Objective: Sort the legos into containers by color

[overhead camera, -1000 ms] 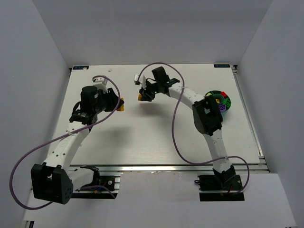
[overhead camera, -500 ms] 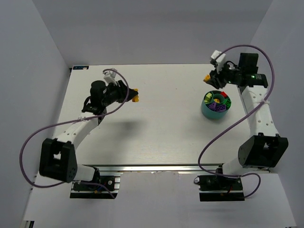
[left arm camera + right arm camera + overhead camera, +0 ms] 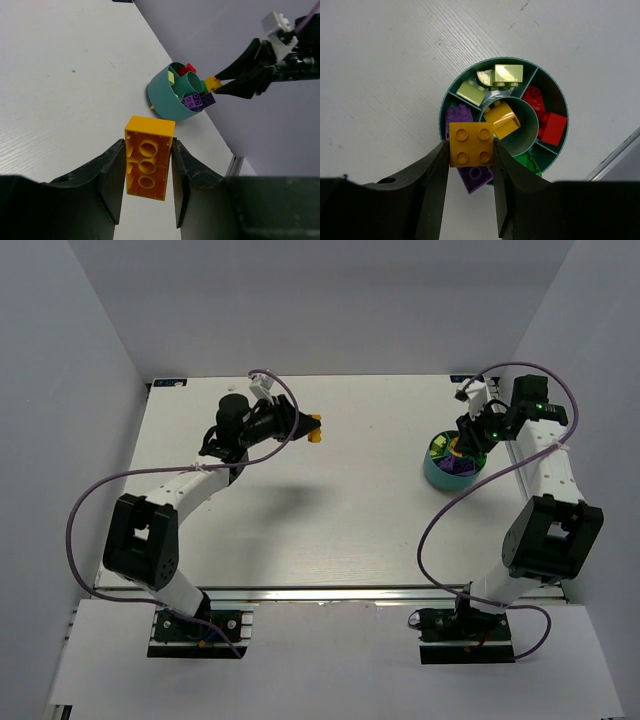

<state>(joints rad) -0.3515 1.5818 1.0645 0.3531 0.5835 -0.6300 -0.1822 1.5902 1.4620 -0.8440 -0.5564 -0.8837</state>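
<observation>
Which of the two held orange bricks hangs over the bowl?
The square four-stud brick, in the right gripper; the left gripper's longer brick is over the table.

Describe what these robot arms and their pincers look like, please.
The left arm and right arm are slim white links with chunky black joints. A purple cable loops along each. The left gripper and right gripper have two matte black, curved fingers.

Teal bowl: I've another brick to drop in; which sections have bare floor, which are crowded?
Bare floor shows in the central cup beside its yellow brick, and in the red section along the outer wall. The lime section is crowded. The purple section is partly hidden by the orange brick in the right gripper.
</observation>
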